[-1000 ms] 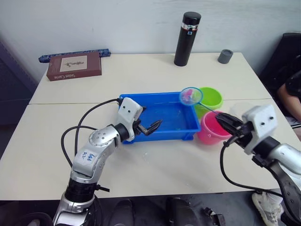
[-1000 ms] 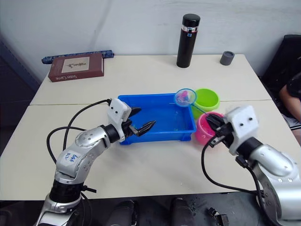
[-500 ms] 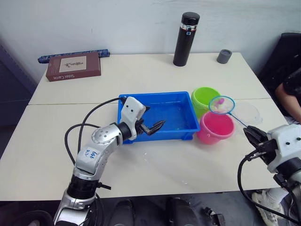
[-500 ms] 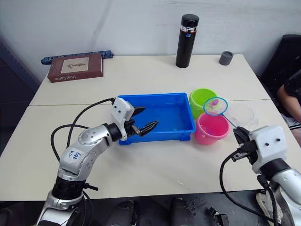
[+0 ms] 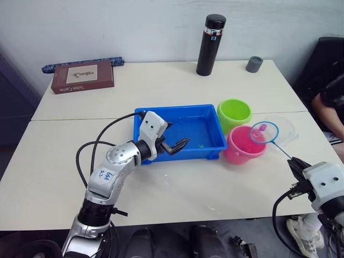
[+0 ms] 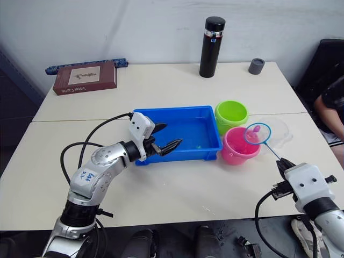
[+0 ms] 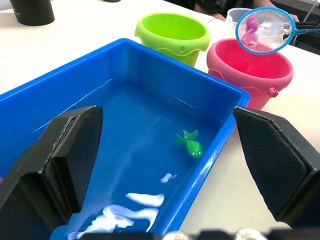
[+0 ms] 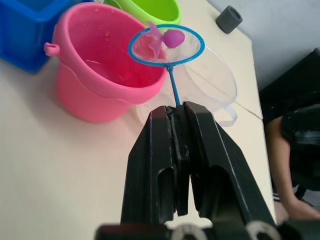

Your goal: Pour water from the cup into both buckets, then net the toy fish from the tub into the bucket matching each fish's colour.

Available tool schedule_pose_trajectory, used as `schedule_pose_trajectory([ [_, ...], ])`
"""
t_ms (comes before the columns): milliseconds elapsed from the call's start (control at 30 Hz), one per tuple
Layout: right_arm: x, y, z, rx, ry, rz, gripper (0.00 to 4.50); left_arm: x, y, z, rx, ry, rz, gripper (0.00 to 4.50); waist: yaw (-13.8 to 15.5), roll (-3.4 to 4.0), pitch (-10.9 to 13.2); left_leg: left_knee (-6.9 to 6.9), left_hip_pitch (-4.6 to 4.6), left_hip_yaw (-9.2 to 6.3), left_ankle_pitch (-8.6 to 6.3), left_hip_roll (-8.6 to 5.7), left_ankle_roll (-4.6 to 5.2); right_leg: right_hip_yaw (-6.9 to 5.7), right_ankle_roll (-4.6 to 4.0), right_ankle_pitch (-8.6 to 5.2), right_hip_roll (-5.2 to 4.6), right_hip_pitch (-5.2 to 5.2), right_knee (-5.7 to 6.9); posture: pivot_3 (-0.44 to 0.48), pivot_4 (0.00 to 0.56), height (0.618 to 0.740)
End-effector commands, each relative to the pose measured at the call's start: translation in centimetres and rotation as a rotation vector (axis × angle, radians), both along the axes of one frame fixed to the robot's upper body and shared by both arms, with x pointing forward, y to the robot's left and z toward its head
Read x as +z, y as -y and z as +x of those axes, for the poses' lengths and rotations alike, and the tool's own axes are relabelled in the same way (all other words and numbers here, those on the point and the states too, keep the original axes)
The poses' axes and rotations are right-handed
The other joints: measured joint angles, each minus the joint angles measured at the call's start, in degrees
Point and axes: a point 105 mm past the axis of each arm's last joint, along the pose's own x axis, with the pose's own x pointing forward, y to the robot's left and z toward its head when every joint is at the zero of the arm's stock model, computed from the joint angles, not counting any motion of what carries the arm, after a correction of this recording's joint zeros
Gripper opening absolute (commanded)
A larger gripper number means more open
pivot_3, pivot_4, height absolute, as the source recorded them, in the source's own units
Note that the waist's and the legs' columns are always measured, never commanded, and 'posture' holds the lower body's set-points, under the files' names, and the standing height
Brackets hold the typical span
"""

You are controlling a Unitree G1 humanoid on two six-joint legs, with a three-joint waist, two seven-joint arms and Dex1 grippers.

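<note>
The net (image 5: 264, 133), a light blue hoop with a pink toy fish (image 8: 165, 40) in its mesh, hangs over the pink bucket (image 5: 242, 148) at its rim on the cup side. My right gripper (image 8: 176, 107) is shut on the net's thin handle, near the table's front right. The green bucket (image 5: 234, 114) stands just behind the pink one. The clear cup (image 5: 286, 129) sits right of the pink bucket. A green toy fish (image 7: 191, 145) lies in the blue tub (image 5: 177, 108). My left gripper (image 5: 174, 146) is open over the tub's near left part, holding nothing.
A tall black flask (image 5: 210, 37) and a small grey cup (image 5: 254, 64) stand at the table's back. A brown book (image 5: 83, 76) lies at the back left with a dark blue strip (image 5: 80, 63) behind it. A person (image 5: 330, 102) sits at the right edge.
The net with the pink fish has travelled right, from above the tub's right end by the green bucket to above the pink bucket. My right arm drew back toward the front. The left gripper barely moved.
</note>
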Motion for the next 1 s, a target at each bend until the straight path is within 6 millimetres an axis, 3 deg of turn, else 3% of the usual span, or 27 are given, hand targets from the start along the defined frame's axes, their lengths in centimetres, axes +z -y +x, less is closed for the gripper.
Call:
schedule_pose_trajectory([
  [33,0.7,-0.2,-0.2,0.042,0.041,-0.118,0.00,1.2,0.1,-0.3,-0.011,0.055,-0.011,4.48,0.0,0.01,0.0,-0.01,0.00,0.00,0.00,0.00,0.00,0.00,0.00,0.00,0.00,0.00,0.00,0.000,0.150,0.740],
  [467,0.0,-0.1,0.0,0.168,0.123,-0.564,0.00,1.7,-0.2,-0.1,0.011,0.076,-0.011,4.48,0.0,0.01,0.0,0.03,0.02,0.01,0.01,-0.02,-0.02,0.01,0.02,0.01,0.00,0.04,0.00,0.000,0.150,0.740],
  [1000,0.9,-0.2,1.7,0.283,0.236,-0.873,0.00,1.8,-0.3,-0.2,0.020,0.082,-0.013,4.48,0.0,0.01,0.0,0.09,0.09,0.00,0.05,-0.03,-0.06,0.02,0.06,0.03,0.00,0.14,0.00,0.000,0.150,0.740],
])
